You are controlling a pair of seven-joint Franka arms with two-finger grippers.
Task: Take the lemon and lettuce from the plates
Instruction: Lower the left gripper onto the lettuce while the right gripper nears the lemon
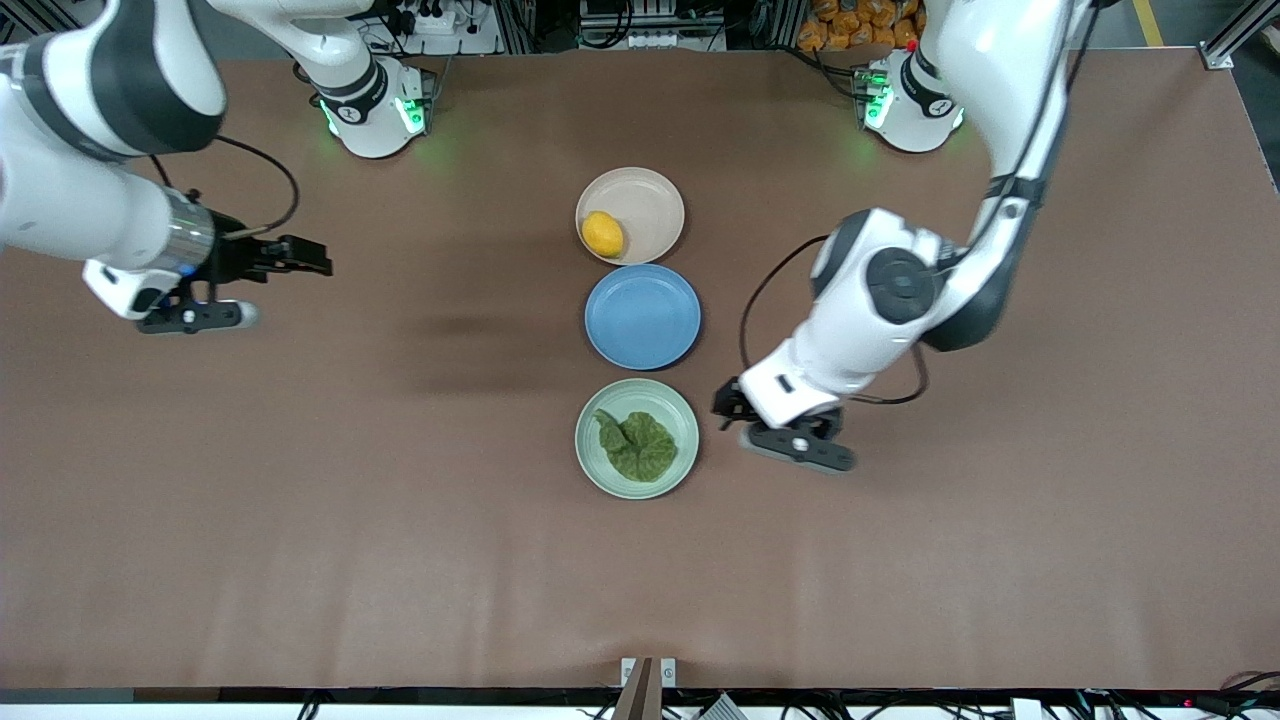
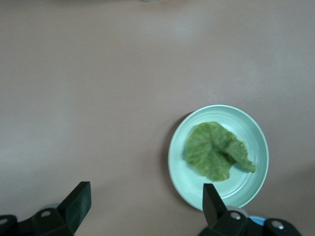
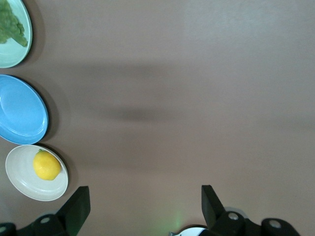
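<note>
The yellow lemon (image 1: 603,233) lies on the beige plate (image 1: 652,203), the plate closest to the robots' bases. The dark-green lettuce (image 1: 637,445) lies flat in the mint plate (image 1: 590,462), the plate closest to the front camera. My left gripper (image 1: 728,405) is open and empty, over the bare table beside the mint plate toward the left arm's end. Its wrist view shows the lettuce (image 2: 214,150) in the mint plate (image 2: 179,172), with one finger (image 2: 211,199) over the rim. My right gripper (image 1: 300,256) is open and empty over bare table toward the right arm's end. Its wrist view shows the lemon (image 3: 47,165).
An empty blue plate (image 1: 642,316) sits between the beige and mint plates, the three in a row down the table's middle. The right wrist view also shows the blue plate (image 3: 19,110), the beige plate (image 3: 22,183) and the mint plate (image 3: 17,51).
</note>
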